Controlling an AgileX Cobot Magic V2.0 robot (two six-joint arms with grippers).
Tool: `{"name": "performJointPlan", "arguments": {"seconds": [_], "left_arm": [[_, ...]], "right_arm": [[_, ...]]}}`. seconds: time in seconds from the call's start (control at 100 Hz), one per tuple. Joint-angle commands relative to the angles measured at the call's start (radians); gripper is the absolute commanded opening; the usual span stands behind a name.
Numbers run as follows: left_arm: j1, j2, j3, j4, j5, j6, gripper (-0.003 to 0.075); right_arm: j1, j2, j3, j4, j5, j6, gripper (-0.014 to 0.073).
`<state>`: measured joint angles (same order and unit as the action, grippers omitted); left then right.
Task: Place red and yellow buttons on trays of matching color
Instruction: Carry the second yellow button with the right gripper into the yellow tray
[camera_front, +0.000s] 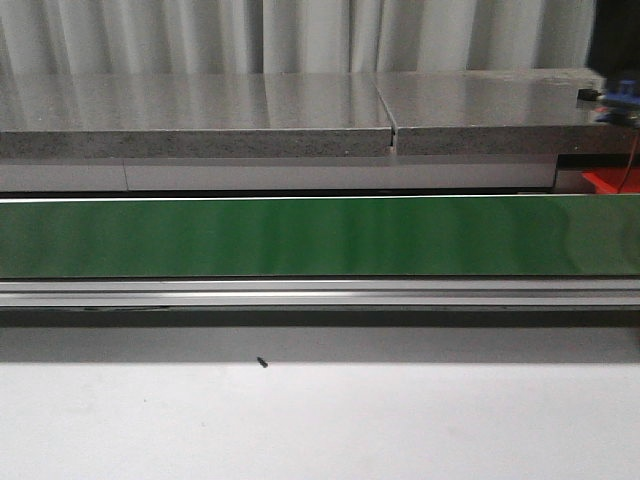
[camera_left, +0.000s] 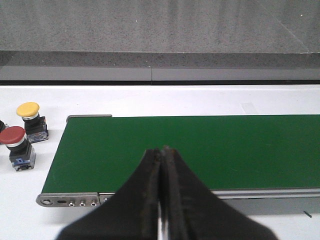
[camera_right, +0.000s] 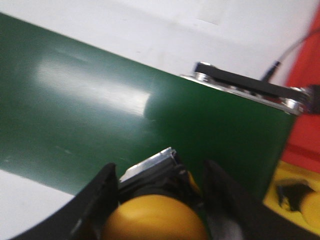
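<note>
In the right wrist view my right gripper (camera_right: 161, 172) is shut on a yellow button (camera_right: 155, 220), its black and metal body pointing out over the green belt (camera_right: 125, 110). A yellow tray (camera_right: 286, 172) lies past the belt's end with another yellow button (camera_right: 310, 205) in it, and a red tray (camera_right: 306, 95) sits beside it. In the left wrist view my left gripper (camera_left: 163, 150) is shut and empty over the belt's near edge. A yellow button (camera_left: 28, 111) and a red button (camera_left: 12, 136) stand on the white table beside the belt's end. Only my right gripper shows in the front view, at the top right edge.
The green conveyor belt (camera_front: 320, 237) runs across the front view, with a grey stone ledge (camera_front: 200, 120) behind it. A corner of the red tray (camera_front: 612, 181) shows at far right. A black cable (camera_right: 292, 50) runs by the belt's roller end (camera_right: 245, 85).
</note>
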<state>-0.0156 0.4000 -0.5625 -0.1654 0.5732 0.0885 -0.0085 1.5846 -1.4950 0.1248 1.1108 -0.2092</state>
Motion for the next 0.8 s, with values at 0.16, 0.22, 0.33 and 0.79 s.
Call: {"name": "performJointPlan", "arguments": {"seconds": [0.16,0.22,0.33,0.79], "left_arm": [[-0.005,0.009,-0.027,-0.017,-0.072,0.000,-0.0020],[-0.005,0.009,-0.027,-0.017,-0.072,0.000,-0.0020],[-0.005,0.009,-0.027,-0.017,-0.072,0.000,-0.0020],[-0.005,0.009,-0.027,-0.017,-0.072,0.000,-0.0020]], "right_arm": [[-0.289,-0.052,0.051,0.059,-0.013,0.000,0.0279],[-0.339,-0.052,0.084,0.067,-0.028,0.000,0.0279],[-0.421,-0.052,0.156,0.081,-0.063,0.000,0.0279],[-0.520,-0.040,0.423,0.101,-0.314,0.001,0.0279]]}}
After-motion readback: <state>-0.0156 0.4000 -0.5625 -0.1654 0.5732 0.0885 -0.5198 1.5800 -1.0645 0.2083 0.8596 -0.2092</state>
